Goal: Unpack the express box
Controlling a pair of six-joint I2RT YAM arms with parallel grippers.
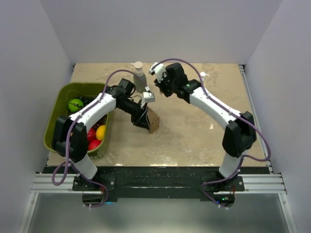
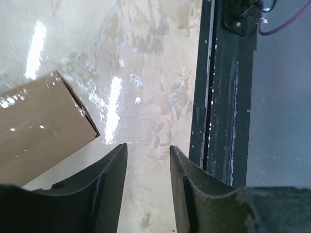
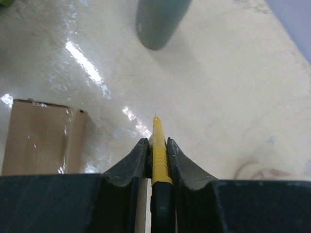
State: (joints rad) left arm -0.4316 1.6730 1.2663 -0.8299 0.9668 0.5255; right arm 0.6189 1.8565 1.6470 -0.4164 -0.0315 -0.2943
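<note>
The express box is a small brown carton standing on the table's middle. In the left wrist view the express box lies to the left of my left gripper, outside the fingers. My left gripper is well above the table by the box, open, with only bare table between its fingers. My right gripper hovers just behind the box, shut on a yellow and black cutter whose tip points past the fingertips. The express box sits left of my right gripper.
A grey bottle with a pale cap stands at the back, close to the right gripper; the same bottle tops the right wrist view. A green bin on the left holds a green ball, a yellow ball and red ones.
</note>
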